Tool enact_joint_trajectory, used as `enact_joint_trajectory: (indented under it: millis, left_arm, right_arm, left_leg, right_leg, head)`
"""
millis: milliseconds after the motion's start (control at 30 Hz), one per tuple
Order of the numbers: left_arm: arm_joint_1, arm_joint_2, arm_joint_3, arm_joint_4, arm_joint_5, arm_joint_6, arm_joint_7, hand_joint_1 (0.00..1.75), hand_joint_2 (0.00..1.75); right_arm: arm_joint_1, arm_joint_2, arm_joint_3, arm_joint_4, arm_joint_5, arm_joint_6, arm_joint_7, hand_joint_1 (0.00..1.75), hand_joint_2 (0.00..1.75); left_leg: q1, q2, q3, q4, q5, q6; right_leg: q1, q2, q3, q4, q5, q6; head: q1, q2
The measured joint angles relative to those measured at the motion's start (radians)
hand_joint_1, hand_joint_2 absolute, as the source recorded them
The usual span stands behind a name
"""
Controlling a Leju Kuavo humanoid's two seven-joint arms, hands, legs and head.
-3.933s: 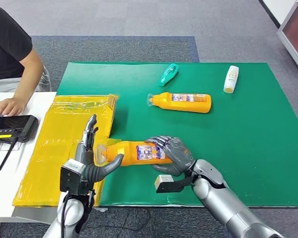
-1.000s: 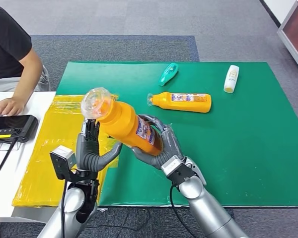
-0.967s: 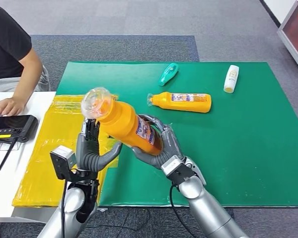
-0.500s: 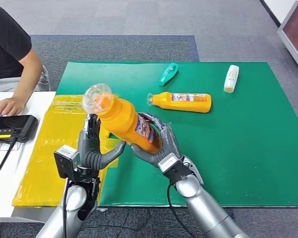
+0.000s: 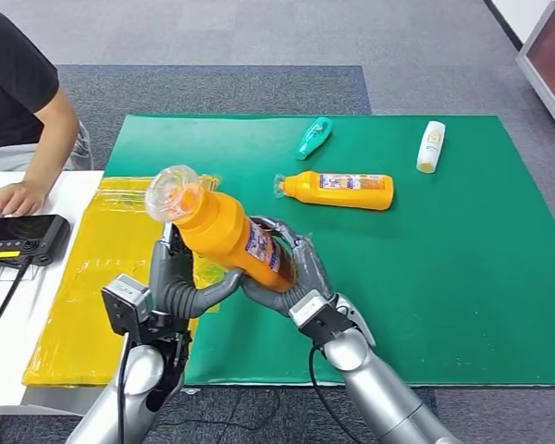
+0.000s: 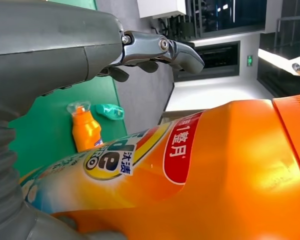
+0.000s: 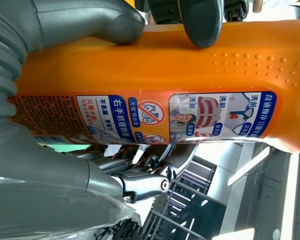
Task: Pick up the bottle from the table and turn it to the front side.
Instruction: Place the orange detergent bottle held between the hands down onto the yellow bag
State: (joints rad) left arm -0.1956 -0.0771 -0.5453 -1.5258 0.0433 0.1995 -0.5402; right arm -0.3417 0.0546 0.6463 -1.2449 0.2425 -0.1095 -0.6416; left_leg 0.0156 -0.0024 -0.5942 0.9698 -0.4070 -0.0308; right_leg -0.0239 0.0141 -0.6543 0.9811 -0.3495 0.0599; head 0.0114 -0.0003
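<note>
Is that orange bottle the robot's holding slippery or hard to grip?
Probably somewhat slippery: the orange bottle looks smooth and glossy. It seems stiff, showing no dents under the right hand or left hand. Its rounded body would likely roll if laid down.

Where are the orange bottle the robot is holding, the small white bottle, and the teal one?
Held orange plastic bottle point(image 5: 222, 231), head view, its shoulder.
Small white bottle point(image 5: 430, 147), head view, its middle.
Teal bottle point(image 5: 314, 139), head view, its middle.
</note>
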Motion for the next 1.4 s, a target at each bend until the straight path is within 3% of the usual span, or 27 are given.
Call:
enact_joint_trajectory:
  millis: [1400]
  left_arm:
    - [-0.057,0.009,-0.047,-0.042,0.011,-0.01,0.021,0.0,1.75]
  right_arm:
    - [0.003,0.0,0.051,0.01,0.008,0.027,-0.016,1.75,1.75]
  left_leg:
    - [0.0,0.0,-0.001,0.0,0.0,0.0]
  right_leg:
    - [0.0,0.0,-0.001,0.0,0.0,0.0]
  head:
    - [0.0,0.0]
